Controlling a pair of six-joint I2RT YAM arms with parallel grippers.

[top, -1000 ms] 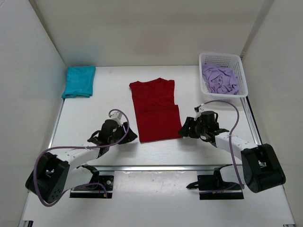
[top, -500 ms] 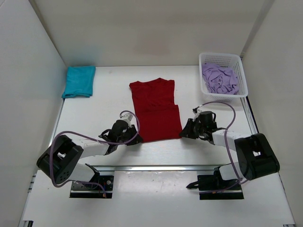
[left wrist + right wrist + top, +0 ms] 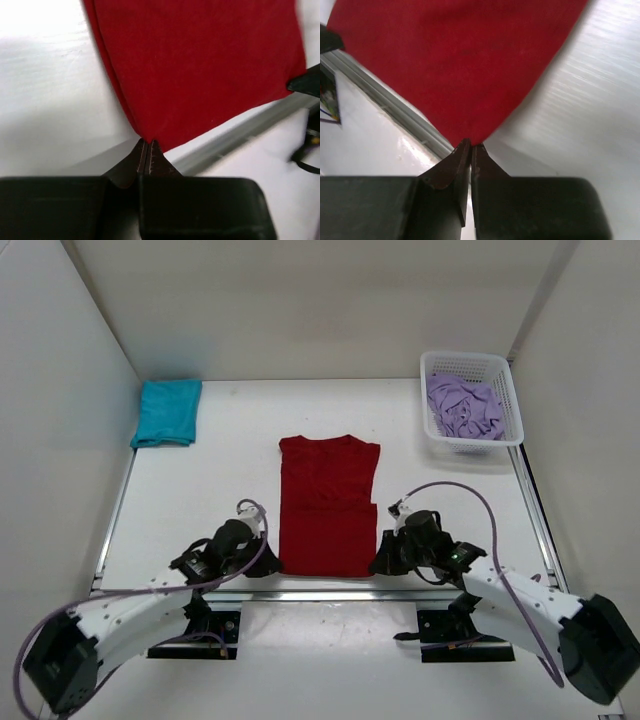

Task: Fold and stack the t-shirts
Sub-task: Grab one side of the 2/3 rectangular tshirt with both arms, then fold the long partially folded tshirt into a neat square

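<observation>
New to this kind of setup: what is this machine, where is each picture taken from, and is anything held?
These are two robot arms bolted at the near edge of a table, each ending in two fingers. The wide picture looks down from above and behind them, with the left arm on the left and the right arm on the right. The two close-ups come from a camera on each wrist, looking past that arm's own fingers. On the table lie a dark red t-shirt in the middle, a folded teal t-shirt at the far left, and a white mesh basket at the far right with a crumpled lilac t-shirt inside. The left fingers are shut on the red shirt's near left corner, the right fingers on its near right corner.
</observation>
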